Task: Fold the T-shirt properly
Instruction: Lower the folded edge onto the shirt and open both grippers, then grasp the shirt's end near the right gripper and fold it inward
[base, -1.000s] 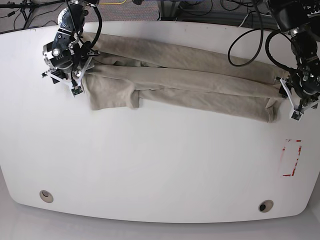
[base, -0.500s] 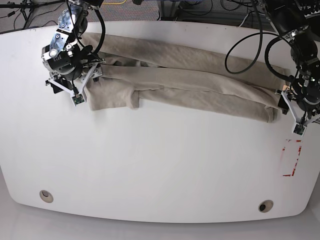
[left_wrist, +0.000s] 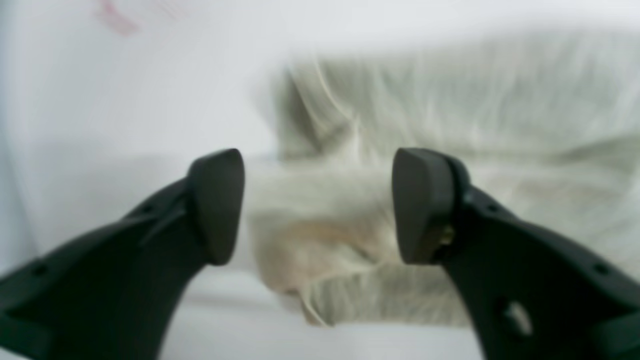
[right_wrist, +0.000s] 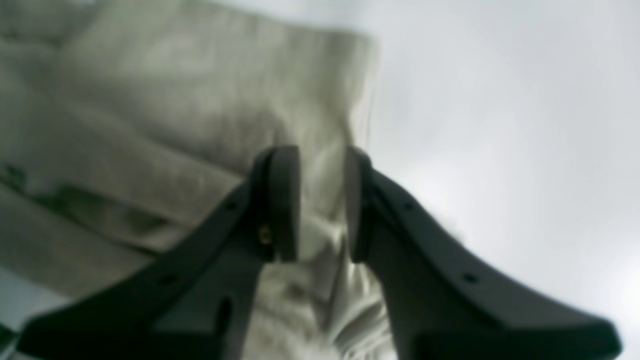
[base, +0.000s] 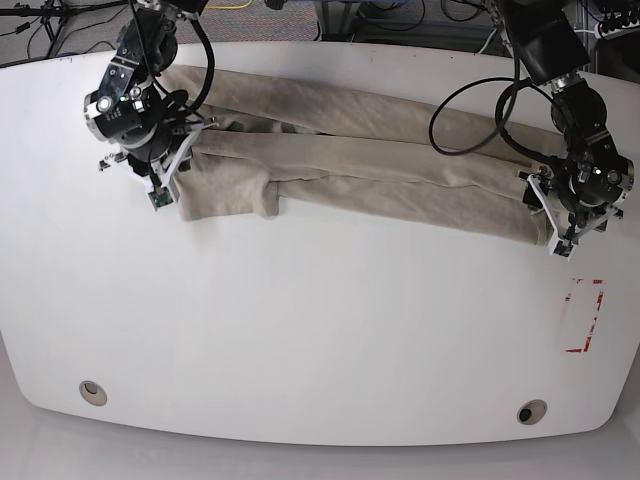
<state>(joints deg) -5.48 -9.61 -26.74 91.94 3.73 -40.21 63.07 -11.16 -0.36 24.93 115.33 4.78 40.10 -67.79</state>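
The left gripper (left_wrist: 318, 207) has its fingers spread wide over cloth; the right gripper (right_wrist: 322, 205) has a small gap. Neither seems to pinch anything. The T-shirt (base: 400, 197) makes a long strip across the top of the table (base: 300, 330). Folding looks part done; straightening and more folds seem left. Two grippers, one shirt, one table.

Below the T-shirt (base: 370, 165), the white counter (base: 320, 320) is offering a wide passage. At the shirt's two ends, the robot's arms are standing in the way; over its right-hand half in the base view, a looped black cable (base: 434, 130) is hanging.
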